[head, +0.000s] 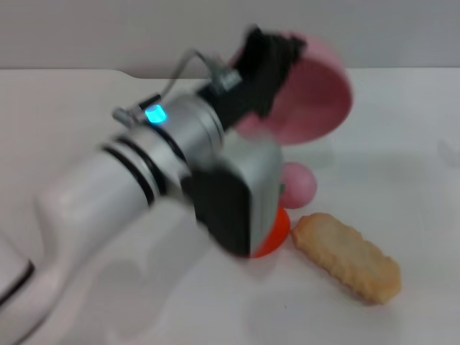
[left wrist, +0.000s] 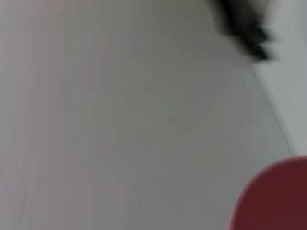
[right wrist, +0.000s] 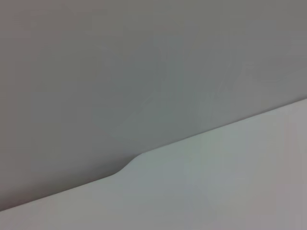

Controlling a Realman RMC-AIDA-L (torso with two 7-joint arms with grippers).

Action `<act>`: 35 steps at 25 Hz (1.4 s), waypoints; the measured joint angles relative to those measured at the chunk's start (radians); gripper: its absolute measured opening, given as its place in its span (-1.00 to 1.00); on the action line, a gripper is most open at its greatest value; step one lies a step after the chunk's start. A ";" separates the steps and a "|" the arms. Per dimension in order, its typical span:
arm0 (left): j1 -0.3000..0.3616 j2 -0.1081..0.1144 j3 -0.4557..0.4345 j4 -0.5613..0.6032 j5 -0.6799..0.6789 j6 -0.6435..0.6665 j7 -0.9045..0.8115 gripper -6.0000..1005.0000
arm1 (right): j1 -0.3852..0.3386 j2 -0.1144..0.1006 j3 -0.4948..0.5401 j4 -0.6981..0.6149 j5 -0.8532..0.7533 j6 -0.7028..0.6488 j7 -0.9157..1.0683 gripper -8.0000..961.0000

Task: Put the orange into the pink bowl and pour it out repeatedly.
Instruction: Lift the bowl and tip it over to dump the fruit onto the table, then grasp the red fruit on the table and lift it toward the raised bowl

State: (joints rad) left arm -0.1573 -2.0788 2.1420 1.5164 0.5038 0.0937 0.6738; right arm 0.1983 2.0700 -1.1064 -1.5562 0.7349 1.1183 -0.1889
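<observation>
My left gripper [head: 275, 57] is shut on the rim of the pink bowl [head: 316, 93] and holds it up above the table, tipped on its side with the opening facing me. The bowl looks empty. Part of its rim shows in the left wrist view [left wrist: 273, 196]. The red-orange [head: 277, 231] fruit lies on the table below my left wrist, mostly hidden by it. My right gripper is out of view.
A small pink ball [head: 299, 184] lies just behind the red-orange fruit. A beige, lumpy bread piece [head: 346, 256] lies to the right of the red-orange fruit. The white table [head: 402, 180] ends at a grey wall behind; its edge shows in the right wrist view [right wrist: 216, 182].
</observation>
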 joint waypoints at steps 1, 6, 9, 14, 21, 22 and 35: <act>-0.007 -0.001 -0.022 0.010 -0.076 -0.011 -0.057 -0.90 | 0.001 0.001 -0.006 -0.001 0.007 0.000 -0.007 -0.06; -0.068 0.006 -0.159 0.087 -0.363 -0.241 -0.350 -0.90 | 0.012 0.003 -0.040 0.002 0.074 0.003 -0.064 -0.06; -0.121 0.009 -0.226 0.125 -0.386 -0.510 -0.511 -0.90 | 0.029 0.004 -0.068 0.005 0.080 0.003 -0.070 -0.06; -0.240 0.013 -0.331 0.145 -0.396 -0.941 -0.669 -0.90 | 0.075 0.004 -0.136 0.021 0.091 0.000 -0.071 -0.06; -0.331 0.018 -0.497 0.108 -0.503 -1.262 -0.698 -0.90 | 0.150 0.007 -0.285 0.080 0.100 -0.053 -0.064 -0.06; -0.331 0.018 -0.509 0.108 -0.508 -1.266 -0.695 -0.90 | 0.170 0.007 -0.306 0.105 0.102 -0.059 -0.064 -0.06; -0.419 0.020 -0.577 0.038 -0.507 -1.321 -0.663 -0.90 | 0.410 0.010 -0.558 0.398 0.172 -0.177 -0.067 0.25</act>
State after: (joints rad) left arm -0.5765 -2.0589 1.5651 1.5545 -0.0029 -1.2268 0.0113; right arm 0.6086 2.0796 -1.6642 -1.1581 0.9065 0.9410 -0.2560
